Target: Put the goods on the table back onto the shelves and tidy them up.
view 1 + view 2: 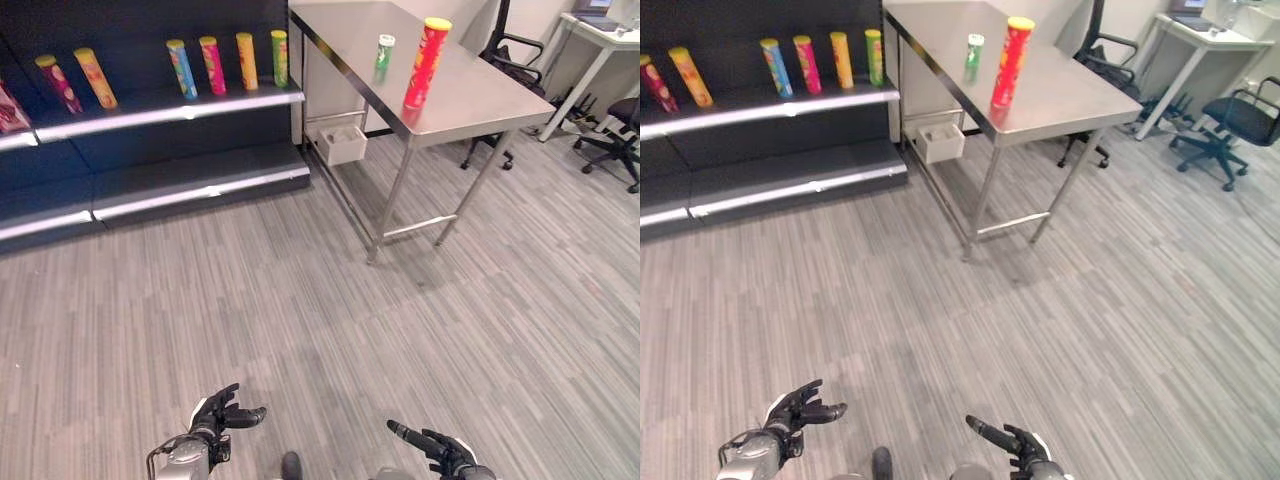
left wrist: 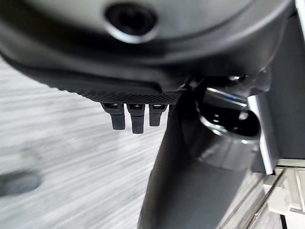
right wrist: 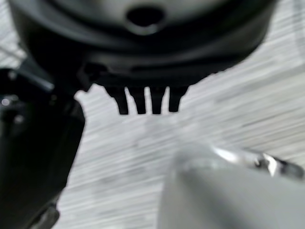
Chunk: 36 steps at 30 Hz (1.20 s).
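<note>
Scanning left to right:
Shelves: a dark shelf unit [image 1: 150, 150] stands at the far left against the wall; its upper board carries upright tubes, a dark red one [image 1: 59, 82] and an orange one [image 1: 95, 77] at the left, then a row of four further right, blue [image 1: 181, 68], pink [image 1: 211, 64], orange-yellow [image 1: 246, 60] and green [image 1: 279, 57]; the lower board is bare; lit strips run along the board edges
Floor: grey striped planks [image 1: 300, 300] cover the room from the shelves to the near edge
Left hand: the left hand [image 1: 222, 413] hangs low over the floor at the near edge, fingers spread and relaxed, holding nothing
Right hand: the right hand [image 1: 432, 447] hangs low beside it, well apart, fingers stretched out straight, holding nothing
Bin: a small white box [image 1: 342, 143] sits under the table by the end of the shelf unit
Table: a steel table [image 1: 480, 100] stands just beside the shelves' right end, on thin legs with a low crossbar
Goods on table: a tall red can with a yellow lid [image 1: 426, 62] stands upright near the table's front edge; a small green bottle with a white cap [image 1: 384, 51] stands upright just behind it to the left; both are apart from each other and well away from either hand
Room beyond: black office chairs [image 1: 1225, 125] and a white desk [image 1: 600, 40] stand at the far right
</note>
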{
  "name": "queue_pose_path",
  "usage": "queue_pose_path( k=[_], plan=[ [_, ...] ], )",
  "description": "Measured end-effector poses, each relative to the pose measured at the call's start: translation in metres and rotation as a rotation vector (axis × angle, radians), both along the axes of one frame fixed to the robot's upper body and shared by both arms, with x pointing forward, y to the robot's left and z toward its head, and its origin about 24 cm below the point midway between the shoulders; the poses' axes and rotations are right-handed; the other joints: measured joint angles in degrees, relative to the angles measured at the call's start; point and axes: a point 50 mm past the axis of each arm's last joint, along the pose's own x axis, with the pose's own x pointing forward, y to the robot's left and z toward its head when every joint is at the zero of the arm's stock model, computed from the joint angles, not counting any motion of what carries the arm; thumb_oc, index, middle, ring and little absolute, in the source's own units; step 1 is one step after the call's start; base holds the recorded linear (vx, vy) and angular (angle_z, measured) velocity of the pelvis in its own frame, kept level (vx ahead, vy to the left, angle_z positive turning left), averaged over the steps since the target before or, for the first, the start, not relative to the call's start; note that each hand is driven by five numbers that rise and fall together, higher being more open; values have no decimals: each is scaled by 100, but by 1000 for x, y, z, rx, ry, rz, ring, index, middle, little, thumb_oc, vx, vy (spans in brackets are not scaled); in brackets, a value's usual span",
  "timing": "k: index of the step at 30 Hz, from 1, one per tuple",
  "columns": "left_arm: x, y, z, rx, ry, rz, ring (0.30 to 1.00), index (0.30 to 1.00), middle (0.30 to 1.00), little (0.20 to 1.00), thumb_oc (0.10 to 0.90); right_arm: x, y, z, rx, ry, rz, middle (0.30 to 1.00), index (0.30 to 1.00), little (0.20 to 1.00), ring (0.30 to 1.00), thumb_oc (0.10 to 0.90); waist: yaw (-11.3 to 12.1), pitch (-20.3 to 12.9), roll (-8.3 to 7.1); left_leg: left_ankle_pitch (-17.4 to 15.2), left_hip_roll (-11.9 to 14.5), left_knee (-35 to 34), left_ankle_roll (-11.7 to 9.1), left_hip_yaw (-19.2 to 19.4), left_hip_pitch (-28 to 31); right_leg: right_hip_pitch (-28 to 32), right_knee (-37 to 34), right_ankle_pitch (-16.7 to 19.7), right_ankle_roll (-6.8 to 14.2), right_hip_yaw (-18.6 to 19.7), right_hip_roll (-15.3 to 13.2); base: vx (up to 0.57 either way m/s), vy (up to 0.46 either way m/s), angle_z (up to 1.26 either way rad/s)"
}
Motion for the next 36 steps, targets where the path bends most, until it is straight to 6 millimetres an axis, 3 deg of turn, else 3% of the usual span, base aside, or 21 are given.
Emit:
queue_pose_path(
  k=[2, 3, 5, 7, 8, 9, 10, 12, 14, 16, 18, 19, 20, 21, 23, 24, 25, 29, 32, 34, 36],
  plan=[
    [4, -1, 2, -1, -17, -4, 900, 900, 900, 900, 800, 2, -3, 2, 0, -6, 0, 900, 900, 900, 900, 800, -117, 71, 137, -23, -11, -77, -197, -50, 145, -285, -1463, -35, -96, -309, -50, 391, -147, 24],
    [5, 1, 3, 0, -21, 4, 900, 900, 900, 900, 800, -2, -5, 1, -5, 9, -4, 900, 900, 900, 900, 800, -130, 111, 97, -209, 2, -67, -454, -128, 267, -342, -2966, 131, -63, -532, 113, 546, -226, 14],
    [5, 6, 5, 14, -26, 28, 900, 900, 900, 900, 800, -2, -3, 1, 2, 5, -1, 900, 900, 900, 900, 800, -182, 170, -45, -390, 39, -73, -594, -237, 386, -304, -5020, 643, 202, -164, 471, 414, -154, 37],
    [-5, 5, 2, 6, -11, 29, 900, 900, 900, 900, 800, -25, -4, -7, 5, 73, -20, 900, 900, 900, 900, 800, -420, 205, -305, -737, 165, -75, -814, -508, 837, -316, -5153, 1086, 17, 54, 608, 486, -194, 98],
    [-4, -9, 0, -33, -19, 21, 900, 900, 900, 900, 800, -8, -13, 0, -24, 38, -12, 900, 900, 900, 900, 800, -414, 338, 57, -943, 823, 131, -1160, -433, 927, -233, -4794, 1481, -80, 95, 1281, 1036, -619, 63],
    [-9, -19, -3, -65, -18, 18, 900, 900, 900, 900, 800, 1, -18, 4, -39, 15, -9, 900, 900, 900, 900, 800, -400, 428, 7, -359, 1046, 434, -1848, -364, 1276, 241, -4532, 1486, -700, -221, 1377, 1096, -735, 74],
    [-10, -31, -4, -102, -28, -11, 900, 900, 900, 900, 800, 3, -23, 6, -54, 16, -9, 900, 900, 900, 900, 800, -408, 437, 17, -140, 1271, 1546, -1885, -917, 966, 707, -4329, 1016, -887, -523, 1362, 821, -617, 84],
    [-10, -41, -2, -133, -44, -52, 900, 900, 900, 900, 800, 1, -30, 11, -58, -27, -30, 900, 900, 900, 900, 800, -180, 303, -200, 580, 1180, 4251, -2251, -1094, -519, 1014, -4637, 856, -1199, -555, 1356, 274, -312, 52],
    [-11, -39, -3, -132, -30, -43, 900, 900, 900, 900, 800, 21, -31, 23, -65, -109, -13, 900, 900, 900, 900, 800, -245, 389, -218, 545, 1149, 5537, -2153, -1040, -1508, 1164, -4800, 729, -1668, -561, 1460, 239, -181, 2],
    [-9, -30, -1, -106, -31, -41, 900, 900, 900, 900, 800, 27, -24, 23, -58, -121, -10, 900, 900, 900, 900, 800, -272, 509, -403, 181, 1311, 5099, -1655, -257, -2024, 1653, -5075, 721, -1628, -585, 1568, 333, -23, -2],
    [-4, -29, 2, -103, -51, -50, 900, 900, 900, 900, 800, 26, -25, 22, -60, -112, -19, 900, 900, 900, 900, 800, -242, 535, -448, 63, 1377, 3300, -1479, 206, -2006, 1904, -5283, 681, -1546, -557, 1667, 320, 142, -16],
    [-3, -28, 3, -98, -53, -56, 900, 900, 900, 900, 800, 27, -25, 23, -62, -114, -20, 900, 900, 900, 900, 800, -232, 528, -387, 189, 1296, 1435, -1601, 189, -1922, 2074, -5388, 604, -1425, -449, 1796, 407, 201, -32],
    [-2, -27, 3, -95, -54, -58, 900, 900, 900, 900, 800, 28, -25, 23, -62, -115, -16, 900, 900, 900, 900, 800, -235, 516, -356, 325, 1224, 536, -1703, -13, -1861, 2133, -5388, 542, -1328, -400, 1832, 504, 259, -60],
    [-1, -26, 4, -90, -56, -58, 900, 900, 900, 900, 800, 27, -24, 21, -65, -100, -11, 900, 900, 900, 900, 800, -156, 525, -296, 645, 1024, -136, -1766, -751, -1996, 2287, -5392, 429, -1160, -166, 1876, 442, 259, -93],
    [-6, -25, 0, -88, -31, -50, 900, 900, 900, 900, 800, 20, -28, 18, -78, -71, -9, 900, 900, 900, 900, 800, -90, 506, -149, 1059, 790, -97, -1623, -912, -1929, 2621, -5394, 297, -979, 20, 1878, 373, 314, -123],
    [-20, -24, -6, -90, 8, -41, 900, 900, 900, 900, 800, 11, -31, 16, -88, -52, -7, 900, 900, 900, 900, 800, -111, 320, 61, 1010, 762, 103, -1180, -695, -1624, 2829, -5394, 102, -876, 112, 1873, 250, 374, -117],
    [-14, -22, -3, -82, -8, -45, 900, 900, 900, 900, 800, 4, -28, 12, -79, -33, -10, 900, 900, 900, 900, 800, -229, 267, 1, 1328, 527, -121, -869, -482, -1421, 2810, -5175, -35, -750, 233, 1586, 212, 353, -106],
    [8, -14, 9, -49, -63, -65, 900, 900, 900, 900, 800, -8, -14, 3, -49, 23, 12, 900, 900, 900, 900, 800, -261, 253, -24, 1001, 299, -94, -402, -240, -1114, 1999, -3323, -563, -122, 216, 1051, 66, 213, -39],
    [19, -7, 15, -23, -91, -66, 900, 900, 900, 900, 800, -5, -10, 2, -48, 23, 45, 900, 900, 900, 900, 800, -253, 269, -4, 833, 135, -91, -204, -1, -949, 1052, -1992, -692, 49, 74, 414, 28, 113, -32],
    [17, -2, 14, -12, -84, -43, 900, 900, 900, 900, 800, -4, -5, 1, -33, 21, 49, 900, 900, 900, 900, 800, -232, 278, -3, 755, 112, -93, -274, 112, -805, 691, -1940, -643, 128, -30, 113, 93, -18, -19],
    [6, 5, 9, 2, -51, -3, 900, 900, 900, 900, 800, -7, -1, -1, -21, 29, 47, 900, 900, 900, 900, 800, -215, 260, -42, 615, 107, -124, -446, 184, -651, 652, -2811, -357, 124, -268, -92, 85, -85, -14]
  ],
)
